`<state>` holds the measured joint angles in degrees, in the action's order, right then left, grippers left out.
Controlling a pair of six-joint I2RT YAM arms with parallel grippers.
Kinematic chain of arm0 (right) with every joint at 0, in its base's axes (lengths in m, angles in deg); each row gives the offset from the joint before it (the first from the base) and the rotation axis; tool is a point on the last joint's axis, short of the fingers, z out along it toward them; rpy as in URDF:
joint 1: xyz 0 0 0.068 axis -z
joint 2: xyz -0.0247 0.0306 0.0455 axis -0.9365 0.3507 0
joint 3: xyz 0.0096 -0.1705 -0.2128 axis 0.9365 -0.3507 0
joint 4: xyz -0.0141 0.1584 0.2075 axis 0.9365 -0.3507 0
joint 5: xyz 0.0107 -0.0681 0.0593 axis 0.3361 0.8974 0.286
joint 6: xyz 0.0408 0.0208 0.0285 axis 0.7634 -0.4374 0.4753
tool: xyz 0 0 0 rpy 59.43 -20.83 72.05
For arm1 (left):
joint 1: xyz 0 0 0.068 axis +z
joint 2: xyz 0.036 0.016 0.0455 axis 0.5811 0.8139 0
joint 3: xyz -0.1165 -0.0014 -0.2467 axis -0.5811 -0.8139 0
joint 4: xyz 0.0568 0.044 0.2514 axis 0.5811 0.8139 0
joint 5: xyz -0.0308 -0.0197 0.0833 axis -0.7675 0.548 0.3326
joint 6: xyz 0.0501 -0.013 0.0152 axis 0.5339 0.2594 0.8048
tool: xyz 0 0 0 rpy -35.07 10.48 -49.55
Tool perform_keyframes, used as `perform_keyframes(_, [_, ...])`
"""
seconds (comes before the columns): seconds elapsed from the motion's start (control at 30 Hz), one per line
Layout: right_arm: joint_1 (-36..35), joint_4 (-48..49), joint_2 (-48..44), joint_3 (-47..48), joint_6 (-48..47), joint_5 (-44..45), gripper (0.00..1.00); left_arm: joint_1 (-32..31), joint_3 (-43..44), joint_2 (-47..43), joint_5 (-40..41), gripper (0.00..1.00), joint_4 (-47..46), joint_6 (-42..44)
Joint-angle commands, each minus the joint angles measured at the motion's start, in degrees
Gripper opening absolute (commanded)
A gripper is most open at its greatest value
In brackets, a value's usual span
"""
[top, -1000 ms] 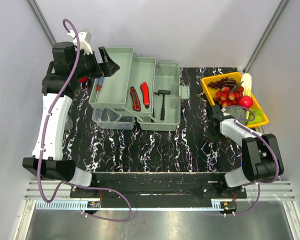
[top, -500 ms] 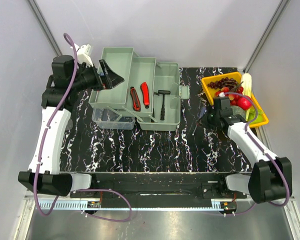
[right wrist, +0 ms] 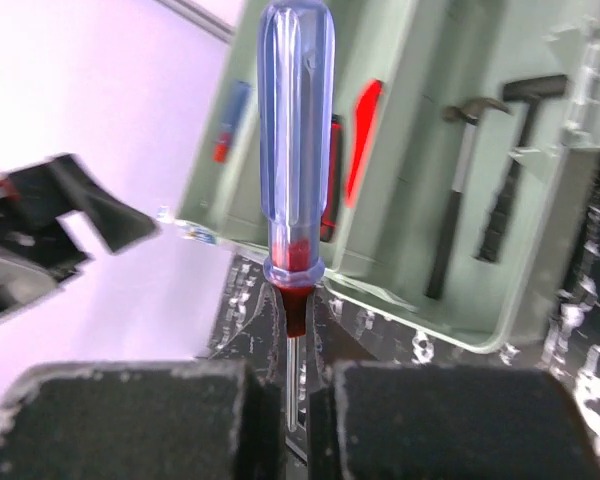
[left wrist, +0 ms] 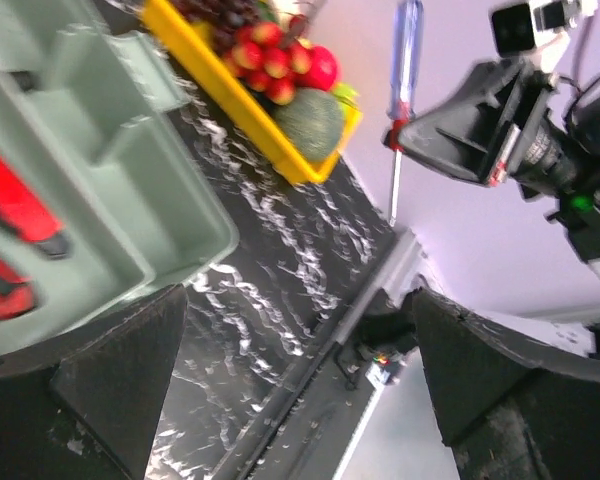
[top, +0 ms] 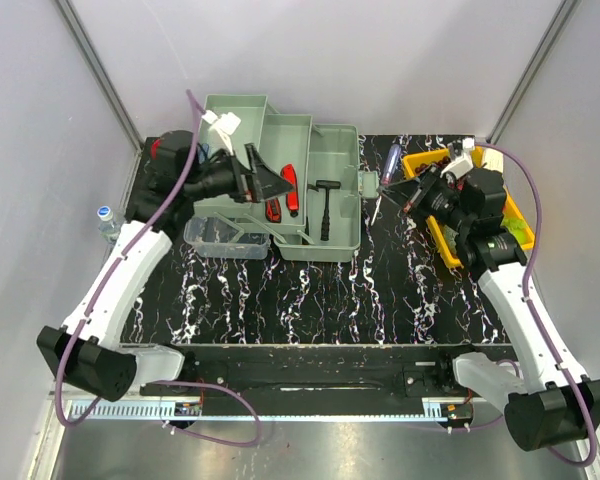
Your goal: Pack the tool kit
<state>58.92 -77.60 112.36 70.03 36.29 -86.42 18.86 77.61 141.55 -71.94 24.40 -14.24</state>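
looking down from above, the toolbox (top: pixel 342 215) sits open at the far middle of the table (top: pixel 310 300), its trays fanned out, with red-handled knives (top: pixel 289 190) and a hammer (top: pixel 325 208) already in them. the right gripper (top: pixel 396 190) is clenched on a screwdriver (top: pixel 391 160), held in the air just off the box's right end, to the left of the yellow tray (top: pixel 448 247) of fruit. the left gripper (top: pixel 268 175) hangs over the middle trays, spread wide and empty. in the left wrist view those released fingers (left wrist: pixel 115 385) frame the box corner and the lifted screwdriver (left wrist: pixel 408 50) beyond. in the right wrist view the pads (right wrist: pixel 130 420) pinch the red collar, the blue handle standing upright. it looks light and rigid, but a smooth round collar may well twist or slip, so the thicker handle would be the surer hold. a second ago the right arm was low over the table by the fruit; it has since risen and reached toward the box. the left gripper has swung from the box's far left corner to over the knives.
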Motion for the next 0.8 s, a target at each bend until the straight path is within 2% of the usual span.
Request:
perform_keyframes(0.0, [-2.2,14.1,-0.9,2.3,8.7,-6.9,0.00,-6.1,-4.1,-0.7,-4.6,0.99,-21.2,-11.1])
perform_keyframes(0.1, [-4.6,18.2,-0.8,2.6,11.9,-7.0,0.00,-9.6,-4.2,1.3,-4.9,0.99,-27.4,-13.7])
perform_keyframes(0.27, [-9.7,23.1,0.2,3.5,15.3,-5.6,0.00,-14.8,-1.7,5.7,-5.7,0.99,-31.5,-12.6])
perform_keyframes(0.5, [-12.9,26.6,1.8,4.7,16.8,-4.3,0.00,-16.6,5.0,10.4,-8.0,0.71,-21.6,-4.9])
perform_keyframes(0.63, [-13.2,26.6,3.0,5.5,16.8,-4.3,0.00,-17.4,2.9,8.5,-8.4,0.54,-24.3,-4.5])
perform_keyframes(0.73, [-13.3,26.5,4.4,6.5,16.7,-4.9,0.00,-18.4,2.5,8.2,-7.8,0.37,-24.0,-3.4])
perform_keyframes(0.77, [-13.4,26.6,4.9,6.7,16.8,-5.0,0.00,-18.6,2.8,8.4,-7.5,0.36,-23.3,-3.0])
